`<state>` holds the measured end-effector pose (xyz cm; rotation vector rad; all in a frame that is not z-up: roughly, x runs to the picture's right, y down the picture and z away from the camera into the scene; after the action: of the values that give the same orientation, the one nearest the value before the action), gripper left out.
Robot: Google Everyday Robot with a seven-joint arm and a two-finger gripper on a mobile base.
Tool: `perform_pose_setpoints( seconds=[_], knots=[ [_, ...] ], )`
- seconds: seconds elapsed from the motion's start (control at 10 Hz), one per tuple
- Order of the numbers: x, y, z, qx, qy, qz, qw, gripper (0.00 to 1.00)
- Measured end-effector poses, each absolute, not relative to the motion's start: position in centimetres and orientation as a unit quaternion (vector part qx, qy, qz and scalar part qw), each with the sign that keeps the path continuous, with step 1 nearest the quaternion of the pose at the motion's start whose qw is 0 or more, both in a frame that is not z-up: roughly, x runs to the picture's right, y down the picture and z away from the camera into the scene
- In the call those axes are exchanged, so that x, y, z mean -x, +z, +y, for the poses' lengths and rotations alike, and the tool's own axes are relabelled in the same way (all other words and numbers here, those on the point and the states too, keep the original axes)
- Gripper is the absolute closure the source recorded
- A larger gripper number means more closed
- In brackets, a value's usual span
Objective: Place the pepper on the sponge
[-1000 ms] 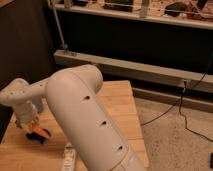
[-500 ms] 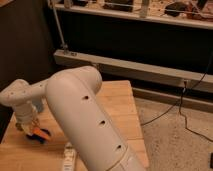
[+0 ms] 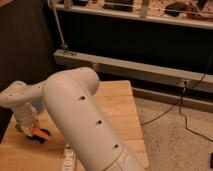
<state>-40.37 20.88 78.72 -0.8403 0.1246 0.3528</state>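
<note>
The centre of the frame is being filled by the bulky white robot arm (image 3: 85,115), which is being bent down toward the lower left. Beneath it, the light wooden tabletop (image 3: 117,107) is being shown. At the lower left edge, the white gripper (image 3: 26,122) is being held low over the wood. Whether it is clamped on anything or standing apart cannot be told. Just right of it, the small flat dark-blue sponge (image 3: 44,138) is being partly covered by the small elongated orange pepper (image 3: 40,132), lying on or just over it. The placing is being judged as nearly or already done. At most, release and withdrawal are being left.
</note>
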Motion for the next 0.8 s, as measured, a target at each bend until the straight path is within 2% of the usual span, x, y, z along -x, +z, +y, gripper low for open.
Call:
perform_pose_setpoints(
  seconds=[0.8],
  knots=[
    [40.58, 78.78, 20.66, 0.4, 0.186, 0.06, 0.895, 0.2]
  ],
)
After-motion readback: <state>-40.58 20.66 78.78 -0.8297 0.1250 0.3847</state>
